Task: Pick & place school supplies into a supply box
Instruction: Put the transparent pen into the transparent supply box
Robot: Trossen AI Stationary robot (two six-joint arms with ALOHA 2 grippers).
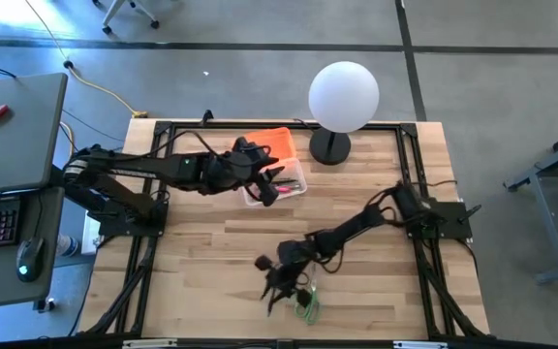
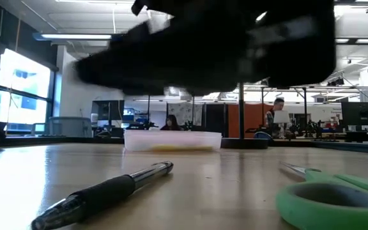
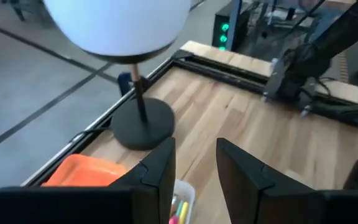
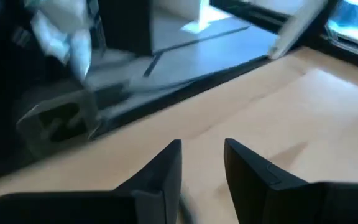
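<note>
Left gripper [image 1: 271, 184], fingers apart, empty, hovers over small clear plastic supply box [image 1: 294, 182] beside orange lid [image 1: 267, 143]. Right gripper [image 1: 277, 288], fingers apart, empty, near front table edge by green-handled scissors [image 1: 308, 305] and black pen [image 2: 104, 191].

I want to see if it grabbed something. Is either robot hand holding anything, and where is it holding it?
Nothing is held. The left gripper is open over the supply box, and the right gripper is open with only bare table between its fingers.
</note>
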